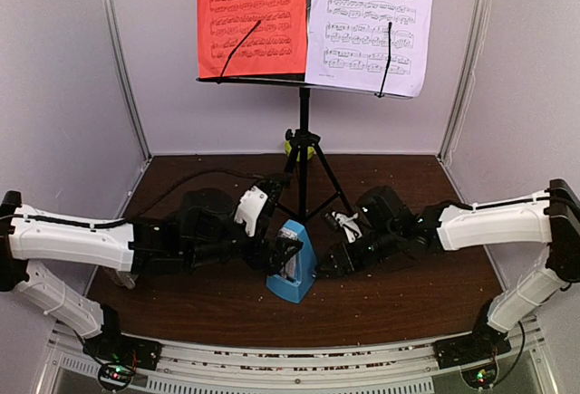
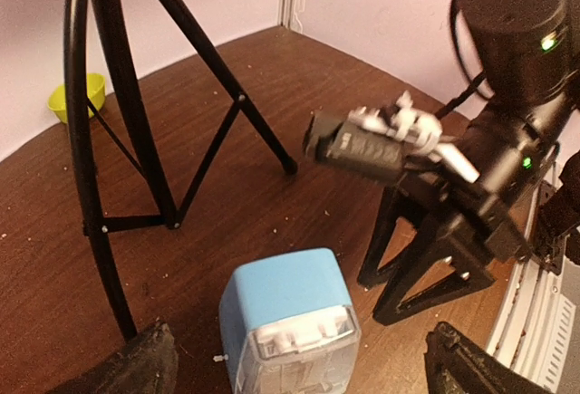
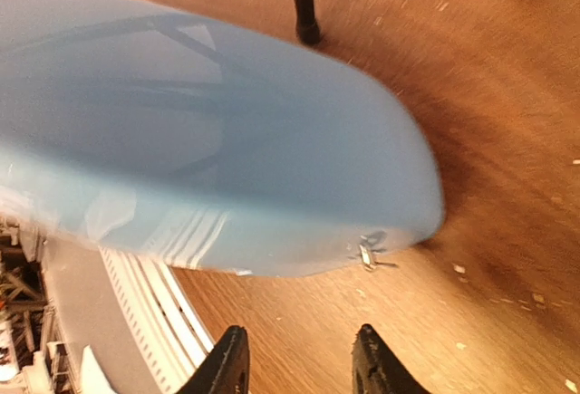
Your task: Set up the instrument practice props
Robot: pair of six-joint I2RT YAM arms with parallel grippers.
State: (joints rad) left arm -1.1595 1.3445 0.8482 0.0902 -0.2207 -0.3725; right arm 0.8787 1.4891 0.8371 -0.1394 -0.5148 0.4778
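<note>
The blue metronome [image 1: 292, 273] stands low centre on the counter [image 1: 408, 303], before the music stand [image 1: 304, 140]. The left end effector [image 2: 297, 364] faces it from a distance, open and empty; the right end effector [image 3: 299, 362] is close beside the metronome, opening. Close squarely on its flat sides, keeping it upright.

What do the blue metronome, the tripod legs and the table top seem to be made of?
Metronome: likely smooth plastic, light blue with a soft sheen; its front cover looks clear. Tripod legs: thin black tubes, probably painted metal, semi-matte. Table top: dark brown wood grain, perhaps laminate, low gloss.
</note>
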